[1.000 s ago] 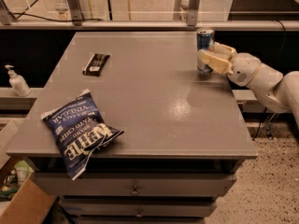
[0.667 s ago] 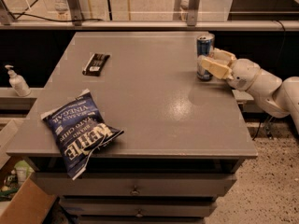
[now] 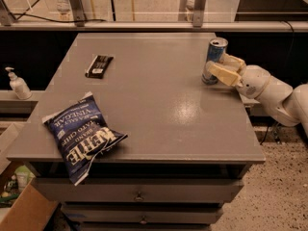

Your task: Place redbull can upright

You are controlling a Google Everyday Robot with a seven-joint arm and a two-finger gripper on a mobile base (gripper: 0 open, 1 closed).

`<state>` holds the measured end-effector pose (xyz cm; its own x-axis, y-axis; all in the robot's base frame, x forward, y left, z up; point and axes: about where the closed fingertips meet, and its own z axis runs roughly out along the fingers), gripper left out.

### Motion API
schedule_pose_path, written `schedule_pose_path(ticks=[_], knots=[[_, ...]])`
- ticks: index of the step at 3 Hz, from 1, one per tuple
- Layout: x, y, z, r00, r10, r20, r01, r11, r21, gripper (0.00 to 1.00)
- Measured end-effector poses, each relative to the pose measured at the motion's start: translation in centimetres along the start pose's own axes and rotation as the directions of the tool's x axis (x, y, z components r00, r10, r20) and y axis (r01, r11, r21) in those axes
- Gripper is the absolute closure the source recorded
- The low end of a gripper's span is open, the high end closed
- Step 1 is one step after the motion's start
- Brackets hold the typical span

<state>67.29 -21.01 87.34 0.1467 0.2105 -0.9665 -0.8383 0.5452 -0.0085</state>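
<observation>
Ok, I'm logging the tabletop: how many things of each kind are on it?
Can: 1, pincer at it, by the table's right edge
Chip bag: 1
Black bar: 1
Total: 3

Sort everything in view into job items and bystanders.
Job: redbull can, upright near the right edge of the table; gripper, at the can.
Lying about: chip bag, black wrapped bar, pump bottle left of the table.

Grey table (image 3: 159, 109) — chip bag (image 3: 82, 134), black bar (image 3: 99, 65), redbull can (image 3: 215, 52) upright at right edge — jaws opening at it.
</observation>
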Motion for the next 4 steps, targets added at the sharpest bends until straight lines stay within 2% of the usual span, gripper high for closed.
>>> schedule_pose_path(ticks=[2, 3, 4], knots=[[-0.8, 0.3, -1.1, 1.000, -0.009, -0.007, 0.009, 1.0000, -0.004, 0.12], [-1.3, 0.7, -1.3, 1.000, -0.012, -0.015, 0.012, 0.9998, -0.014, 0.00], [-2.0, 1.1, -1.7, 1.000, -0.019, -0.022, 0.018, 0.9996, -0.020, 0.00]])
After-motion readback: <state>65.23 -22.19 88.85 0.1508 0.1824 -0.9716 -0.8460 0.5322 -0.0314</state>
